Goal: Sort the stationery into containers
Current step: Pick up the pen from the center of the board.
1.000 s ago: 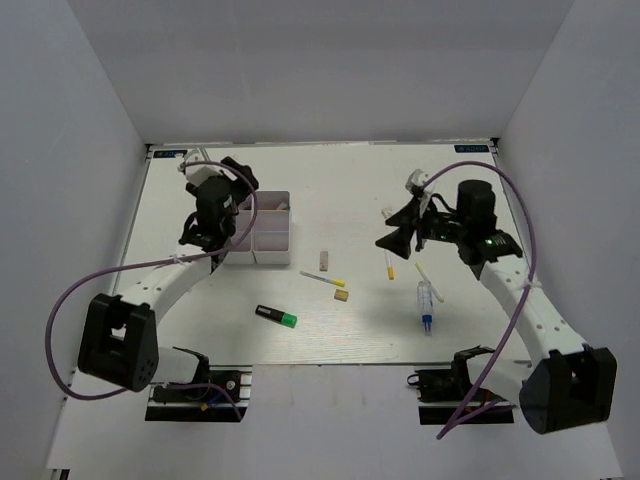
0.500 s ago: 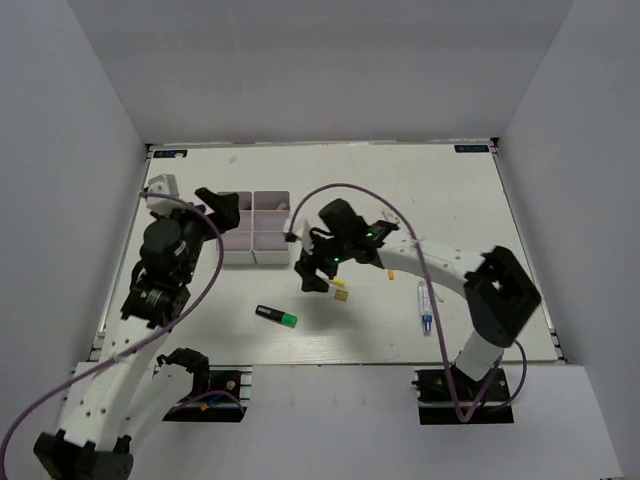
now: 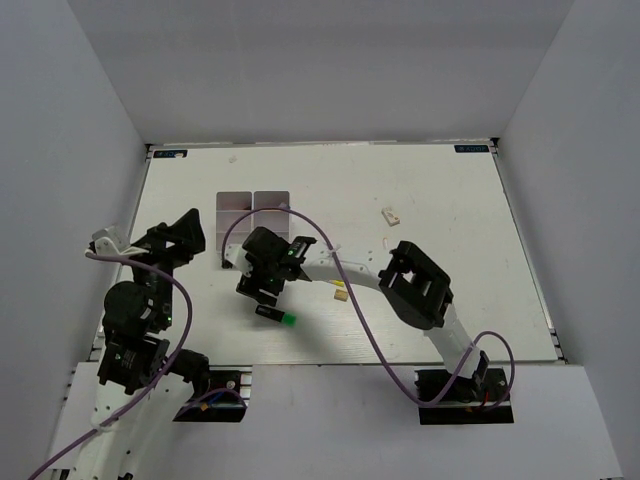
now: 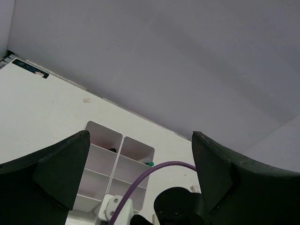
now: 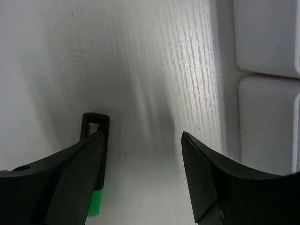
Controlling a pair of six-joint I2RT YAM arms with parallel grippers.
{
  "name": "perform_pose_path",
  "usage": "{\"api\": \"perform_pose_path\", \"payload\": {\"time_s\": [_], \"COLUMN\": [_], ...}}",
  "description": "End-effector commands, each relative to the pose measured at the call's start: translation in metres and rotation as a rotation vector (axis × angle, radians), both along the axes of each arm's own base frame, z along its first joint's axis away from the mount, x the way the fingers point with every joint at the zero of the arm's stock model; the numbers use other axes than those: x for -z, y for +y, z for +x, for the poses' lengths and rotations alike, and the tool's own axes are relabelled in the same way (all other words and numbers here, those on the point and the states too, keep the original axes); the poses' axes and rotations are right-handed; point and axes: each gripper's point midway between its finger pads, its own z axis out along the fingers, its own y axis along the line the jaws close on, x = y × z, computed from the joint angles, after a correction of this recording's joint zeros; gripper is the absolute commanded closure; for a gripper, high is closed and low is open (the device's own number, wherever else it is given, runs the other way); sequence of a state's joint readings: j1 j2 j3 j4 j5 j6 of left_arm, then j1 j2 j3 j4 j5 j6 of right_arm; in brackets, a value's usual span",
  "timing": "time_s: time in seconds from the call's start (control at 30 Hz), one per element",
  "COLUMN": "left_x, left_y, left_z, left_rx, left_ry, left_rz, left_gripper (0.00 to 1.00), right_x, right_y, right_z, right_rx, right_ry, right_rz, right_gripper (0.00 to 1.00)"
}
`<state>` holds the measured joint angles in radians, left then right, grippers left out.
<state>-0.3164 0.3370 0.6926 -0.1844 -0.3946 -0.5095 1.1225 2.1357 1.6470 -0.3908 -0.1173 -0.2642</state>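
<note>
While the left arm is folded back over the near left part of the bench [image 3: 450, 280], its end effector [image 4: 140, 137] stands wide apart with nothing between the fingers, and it looks from some height toward the white organizer box [image 3: 253, 200]. This box has four compartments and stands at the far left side of the bench. In the left wrist view a dark thing and a green tip show inside two of its compartments, but I cannot tell what they are. The right arm reaches across to the left side, and its end effector [image 5: 142, 136] hangs low over the bench, just in front of the box, with the fingers also open and the gap empty. A black highlighter [image 3: 275, 315] with a green cap lies flat on the bench directly below it. In the right wrist view the highlighter is partly hidden behind one finger, whether touching it I cannot tell. A small beige eraser block [image 3: 341, 294] lies near the middle of the bench, and another small beige piece [image 3: 390, 215] lies farther back, well apart from the box.
</note>
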Motion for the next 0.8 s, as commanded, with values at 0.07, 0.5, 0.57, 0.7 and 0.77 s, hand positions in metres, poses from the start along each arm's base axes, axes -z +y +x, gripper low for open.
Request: {"api": "perform_pose_path", "payload": {"time_s": [0.07, 0.5, 0.57, 0.7, 0.77], "left_x": [0.011, 0.009, 0.009, 0.007, 0.007], "left_y": [0.003, 0.002, 0.002, 0.003, 0.003], "left_z": [-0.001, -0.003, -0.003, -0.005, -0.005], "left_rx": [-0.013, -0.004, -0.004, -0.004, -0.004], "left_ry": [0.025, 0.016, 0.016, 0.007, 0.007], "left_rz": [0.017, 0.016, 0.016, 0.014, 0.014], "left_gripper": [0.01, 0.01, 0.01, 0.01, 0.01], "right_x": [0.000, 0.004, 0.006, 0.014, 0.021], "right_y": [-0.003, -0.005, -0.007, -0.009, -0.011], "right_z": [-0.008, -0.047, -0.051, -0.053, -0.054], "right_rx": [0.017, -0.069, -0.076, -0.075, -0.072], "right_ry": [-0.016, 0.074, 0.083, 0.073, 0.077], "right_rz": [-0.072, -0.090, -0.107, -0.133, -0.155], "right_gripper": [0.29, 0.35, 0.36, 0.36, 0.36]}}
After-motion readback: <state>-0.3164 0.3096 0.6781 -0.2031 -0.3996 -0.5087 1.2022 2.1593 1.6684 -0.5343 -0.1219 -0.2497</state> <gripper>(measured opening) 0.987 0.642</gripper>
